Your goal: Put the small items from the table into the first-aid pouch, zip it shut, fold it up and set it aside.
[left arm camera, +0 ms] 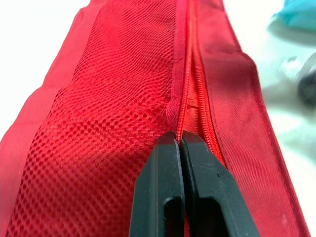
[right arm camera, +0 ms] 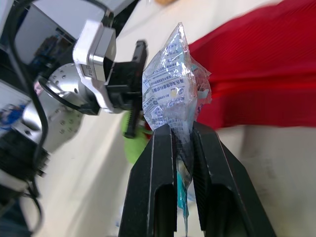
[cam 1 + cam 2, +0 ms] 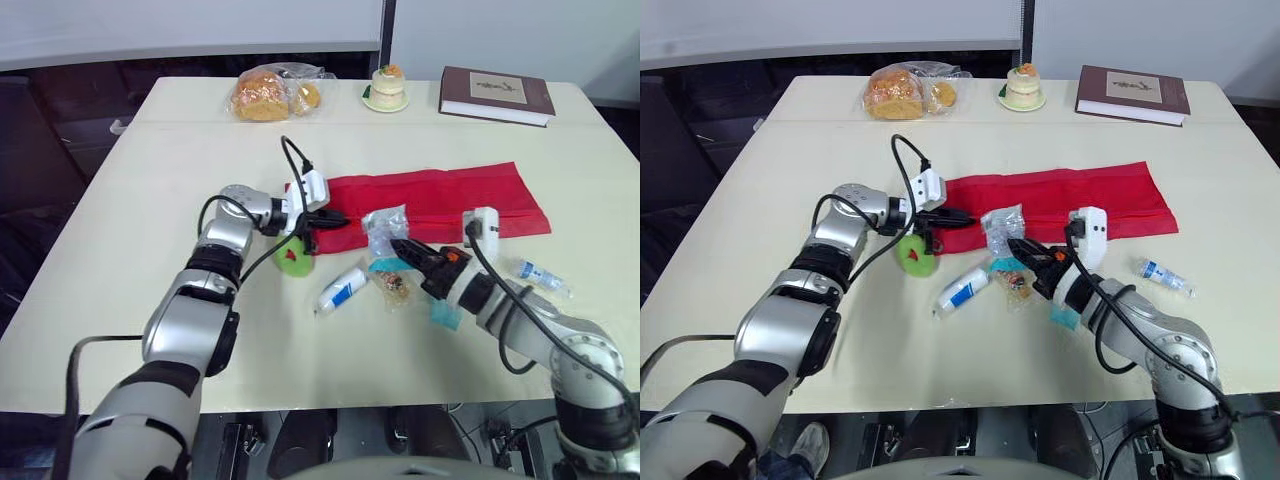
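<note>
A red fabric pouch lies flat and unfolded across the middle of the cream worktop, its mesh panel up and its zipper running along its length.

The left gripper is at the pouch's left end. Its two black fingers are pressed together, pinching a small pucker of red cloth right beside the zipper line.

The right gripper is raised just in front of the pouch's near edge, its jaws narrowly clamped on the lower part of a clear crinkled plastic packet with printed text. The packet stands upright above the fingertips, and the pouch shows behind it.

More small items lie on the worktop near the pouch's near edge:
- a round green object, just below the left gripper
- a white tube with a blue label
- a small clear wrapped packet
- a teal packet, partly under the right arm
- a small clear vial with a blue label, off to the right and well apart from the others

Along the far edge sit a bag of bread, a small cake on a plate and a dark maroon book.
</note>
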`<state>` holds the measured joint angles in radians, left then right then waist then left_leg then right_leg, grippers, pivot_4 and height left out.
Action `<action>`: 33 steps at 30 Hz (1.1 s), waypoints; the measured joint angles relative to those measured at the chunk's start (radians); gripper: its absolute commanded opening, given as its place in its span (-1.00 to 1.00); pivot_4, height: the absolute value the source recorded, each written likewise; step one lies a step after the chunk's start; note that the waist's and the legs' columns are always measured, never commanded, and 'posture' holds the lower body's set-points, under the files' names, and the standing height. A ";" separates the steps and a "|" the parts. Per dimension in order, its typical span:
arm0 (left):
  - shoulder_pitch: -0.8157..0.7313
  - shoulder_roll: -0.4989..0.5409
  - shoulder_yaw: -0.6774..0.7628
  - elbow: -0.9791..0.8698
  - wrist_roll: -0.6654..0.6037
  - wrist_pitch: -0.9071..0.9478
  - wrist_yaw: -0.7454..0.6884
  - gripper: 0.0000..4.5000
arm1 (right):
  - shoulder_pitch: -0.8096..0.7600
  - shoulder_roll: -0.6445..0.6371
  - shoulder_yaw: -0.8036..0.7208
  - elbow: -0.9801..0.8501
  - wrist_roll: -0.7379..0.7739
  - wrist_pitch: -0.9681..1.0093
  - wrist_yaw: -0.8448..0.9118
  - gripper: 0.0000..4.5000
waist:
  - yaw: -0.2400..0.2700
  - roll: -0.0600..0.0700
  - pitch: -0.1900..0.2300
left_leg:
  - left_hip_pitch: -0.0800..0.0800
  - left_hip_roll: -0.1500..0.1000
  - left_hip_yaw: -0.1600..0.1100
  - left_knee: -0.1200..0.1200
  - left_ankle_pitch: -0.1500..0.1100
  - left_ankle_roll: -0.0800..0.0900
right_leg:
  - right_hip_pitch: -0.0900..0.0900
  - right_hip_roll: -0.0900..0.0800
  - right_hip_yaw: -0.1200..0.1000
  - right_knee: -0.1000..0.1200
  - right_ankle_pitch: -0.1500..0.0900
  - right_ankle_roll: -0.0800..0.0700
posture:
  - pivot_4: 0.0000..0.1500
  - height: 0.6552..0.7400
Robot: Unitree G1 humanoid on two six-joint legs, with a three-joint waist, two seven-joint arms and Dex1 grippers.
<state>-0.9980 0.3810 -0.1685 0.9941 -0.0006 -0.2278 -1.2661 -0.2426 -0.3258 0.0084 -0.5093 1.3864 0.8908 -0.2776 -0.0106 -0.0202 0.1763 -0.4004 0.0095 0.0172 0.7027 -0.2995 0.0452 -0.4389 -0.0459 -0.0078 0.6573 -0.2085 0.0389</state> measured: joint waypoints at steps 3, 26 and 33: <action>-0.001 -0.025 -0.001 0.012 0.003 -0.019 0.000 -0.99 | -0.034 0.022 0.011 0.079 0.054 0.023 -0.061 -1.00 | -0.001 0.000 0.000 | 0.000 0.000 0.000 0.000 0.000 0.000 | 0.000 0.000 0.000 0.000 0.000 0.000 | 1.00 0.74; -0.030 -0.091 0.015 0.048 -0.002 -0.067 0.006 -0.99 | -0.139 0.116 -0.015 0.358 0.159 0.080 -0.280 -1.00 | -0.003 0.000 0.000 | -0.001 0.000 0.000 0.000 0.000 0.000 | -0.001 0.000 0.000 0.001 0.000 0.000 | 1.00 0.74; 0.003 -0.087 0.014 -0.012 -0.003 -0.074 -0.007 -0.99 | -0.152 0.149 -0.039 0.382 0.196 0.070 -0.323 -1.00 | -0.004 0.000 0.000 | 0.000 0.000 0.001 0.000 0.000 0.000 | -0.002 0.000 0.001 0.002 0.000 0.000 | 1.00 0.74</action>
<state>-0.9952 0.2937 -0.1543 0.9823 -0.0037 -0.3023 -1.2727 -0.3943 -0.1772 -0.0302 -0.1271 1.5824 0.9605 -0.6007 -0.0141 -0.0201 0.1763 -0.4009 0.0098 0.0179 0.7026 -0.2995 0.0452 -0.4405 -0.0462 -0.0072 0.6593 -0.2081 0.0394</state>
